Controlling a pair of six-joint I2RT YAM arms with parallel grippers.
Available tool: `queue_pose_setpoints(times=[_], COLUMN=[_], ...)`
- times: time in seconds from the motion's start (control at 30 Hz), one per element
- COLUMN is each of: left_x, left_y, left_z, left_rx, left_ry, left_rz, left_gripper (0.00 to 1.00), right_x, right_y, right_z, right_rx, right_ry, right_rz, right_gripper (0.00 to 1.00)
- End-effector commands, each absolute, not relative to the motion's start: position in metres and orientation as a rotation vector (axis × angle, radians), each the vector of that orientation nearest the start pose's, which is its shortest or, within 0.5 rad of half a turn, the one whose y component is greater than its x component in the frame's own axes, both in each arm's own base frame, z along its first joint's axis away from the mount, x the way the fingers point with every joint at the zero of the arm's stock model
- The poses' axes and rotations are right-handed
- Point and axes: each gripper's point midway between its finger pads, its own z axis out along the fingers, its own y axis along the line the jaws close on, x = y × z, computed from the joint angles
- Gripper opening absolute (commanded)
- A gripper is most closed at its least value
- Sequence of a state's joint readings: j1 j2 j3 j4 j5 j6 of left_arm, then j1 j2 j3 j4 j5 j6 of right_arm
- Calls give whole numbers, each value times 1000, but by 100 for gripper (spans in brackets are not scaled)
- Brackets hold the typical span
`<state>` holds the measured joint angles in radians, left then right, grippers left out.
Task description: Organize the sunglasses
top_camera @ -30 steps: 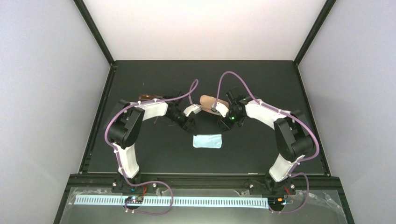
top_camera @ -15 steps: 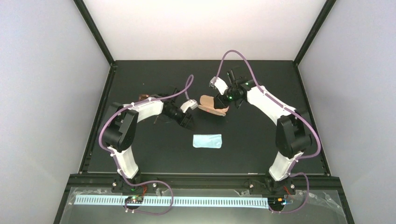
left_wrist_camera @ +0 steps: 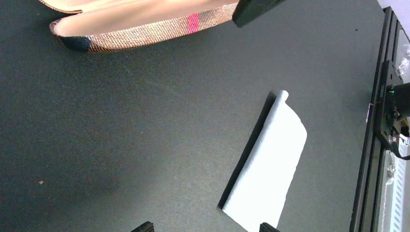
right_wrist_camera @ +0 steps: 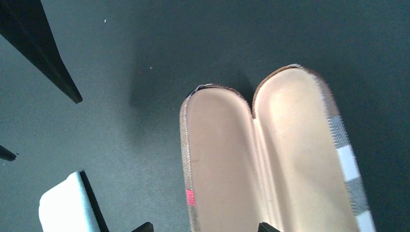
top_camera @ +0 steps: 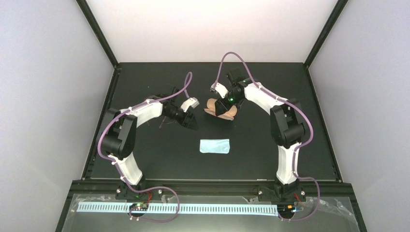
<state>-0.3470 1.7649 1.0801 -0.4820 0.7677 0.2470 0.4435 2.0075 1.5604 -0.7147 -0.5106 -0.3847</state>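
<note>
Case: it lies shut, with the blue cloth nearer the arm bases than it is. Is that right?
Not quite: the case is open, not shut. The right wrist view shows both pale-lined halves facing up with nothing in them. The cloth does lie nearer the arm bases than the case.

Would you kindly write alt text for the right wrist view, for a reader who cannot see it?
An oblong brown striped glasses case lies open on the dark table, its beige lining bare. A small light-blue cloth sits at lower left.
</note>
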Motion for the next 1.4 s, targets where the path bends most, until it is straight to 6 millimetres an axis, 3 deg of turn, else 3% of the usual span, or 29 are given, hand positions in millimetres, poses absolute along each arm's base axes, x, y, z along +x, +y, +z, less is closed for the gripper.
queue_pose_setpoints(times=[0.0, 0.27, 0.5, 0.9, 1.23, 1.37], left_x=[317, 317, 316, 315, 315, 314], left_y=[-240, -240, -241, -241, -241, -241], left_z=[98, 98, 97, 98, 97, 96], left_rx=[961, 964, 962, 962, 965, 967], left_ry=[2360, 2357, 2358, 2358, 2361, 2363], left_rz=[-1068, -1079, -1089, -1089, -1090, -1094], left_gripper=[57, 57, 57, 57, 57, 57], right_x=[373, 361, 349, 333, 308, 307], right_y=[290, 299, 295, 289, 277, 275], right_z=[90, 78, 73, 72, 72, 72], right_rx=[-1256, -1315, -1381, -1468, -1621, -1635], right_ry=[2398, 2411, 2415, 2392, 2317, 2310], right_rz=[801, 856, 865, 877, 883, 871], right_gripper=[58, 56, 39, 20, 17, 18])
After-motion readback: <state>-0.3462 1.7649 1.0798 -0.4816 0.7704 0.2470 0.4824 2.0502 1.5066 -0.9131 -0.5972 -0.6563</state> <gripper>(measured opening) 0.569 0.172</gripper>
